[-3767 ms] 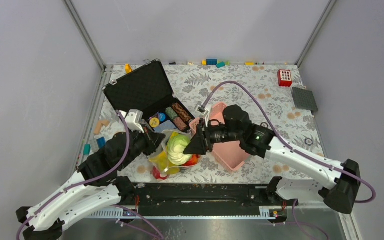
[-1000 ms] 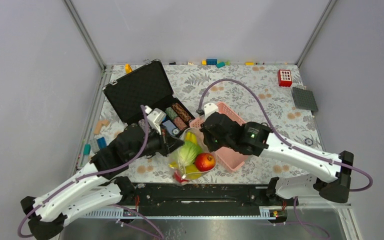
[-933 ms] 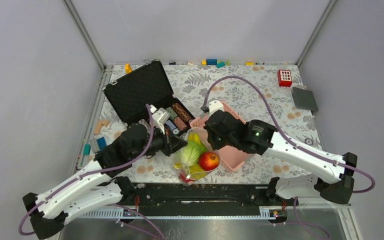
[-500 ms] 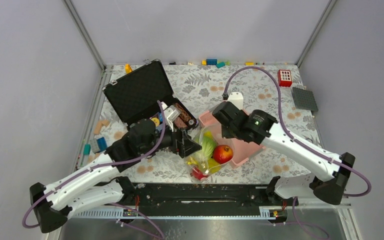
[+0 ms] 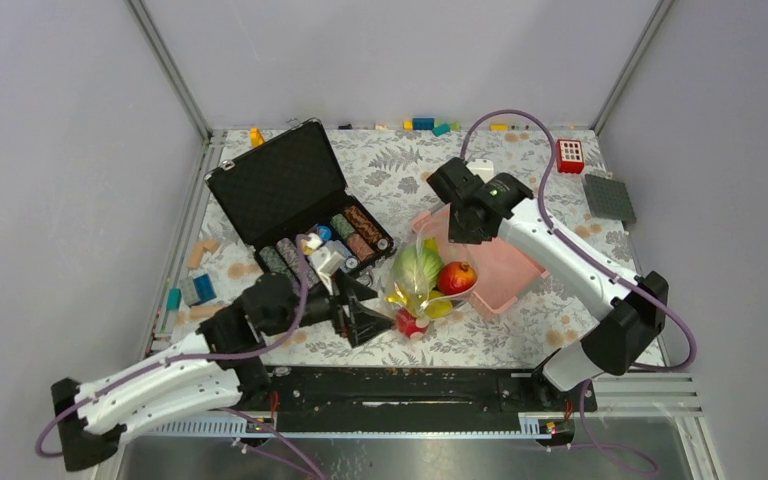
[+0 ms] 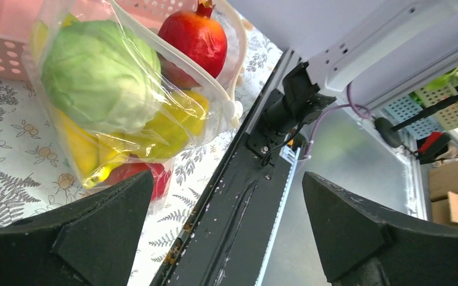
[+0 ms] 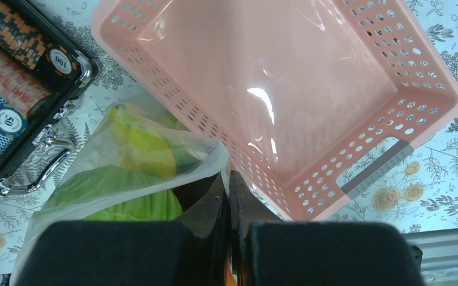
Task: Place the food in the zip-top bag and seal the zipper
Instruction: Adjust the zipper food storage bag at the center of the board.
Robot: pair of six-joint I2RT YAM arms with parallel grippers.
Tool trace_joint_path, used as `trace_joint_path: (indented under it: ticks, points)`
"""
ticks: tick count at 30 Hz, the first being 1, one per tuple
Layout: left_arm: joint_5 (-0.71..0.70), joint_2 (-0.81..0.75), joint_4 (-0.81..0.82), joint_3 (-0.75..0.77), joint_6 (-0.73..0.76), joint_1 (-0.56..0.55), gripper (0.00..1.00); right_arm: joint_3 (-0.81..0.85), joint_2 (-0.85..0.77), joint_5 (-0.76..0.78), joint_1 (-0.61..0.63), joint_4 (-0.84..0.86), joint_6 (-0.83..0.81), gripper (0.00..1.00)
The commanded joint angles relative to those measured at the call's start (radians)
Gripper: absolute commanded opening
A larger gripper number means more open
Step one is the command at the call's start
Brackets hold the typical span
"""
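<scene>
Broadly, the desk (image 5: 520, 200) carries an open chip case (image 5: 280, 185) and a pink basket (image 5: 508, 276). Between them lies the zip-top bag (image 5: 405, 297) of food (image 5: 416, 267), case at ten o'clock, basket at three. Right jaws pinch its mouth; left jaws gape empty at seven. Best pinch the zipper (image 6: 212, 88) end and slide along, clear of the basket wall.

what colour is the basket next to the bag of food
Pale pink basket, its walls dotted with small holes; it shows best in the right wrist view.
</scene>
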Motion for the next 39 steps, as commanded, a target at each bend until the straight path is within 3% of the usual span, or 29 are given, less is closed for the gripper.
trace_joint_path:
  ticks: [1, 7, 11, 17, 30, 39]
  points:
    - [-0.248, 0.103, 0.121, 0.025, 0.105, -0.135, 0.98, -0.004, 0.002, -0.102, -0.048, -0.023, -0.019, 0.0]
    - [-0.545, 0.287, 0.142, 0.111, 0.261, -0.358, 0.81, -0.071, -0.029, -0.236, -0.111, 0.031, -0.039, 0.0]
    - [-0.711, 0.38, 0.169, 0.147, 0.319, -0.415, 0.72, -0.102, -0.047, -0.281, -0.134, 0.041, -0.049, 0.0]
    - [-0.72, 0.449, 0.316, 0.119, 0.369, -0.417, 0.64, -0.15, -0.079, -0.349, -0.147, 0.082, -0.062, 0.0]
    - [-0.686, 0.528, 0.459, 0.064, 0.339, -0.432, 0.49, -0.222, -0.092, -0.438, -0.209, 0.129, -0.065, 0.0]
    - [-0.688, 0.615, 0.519, 0.065, 0.344, -0.456, 0.46, -0.25, -0.08, -0.511, -0.235, 0.139, -0.063, 0.0]
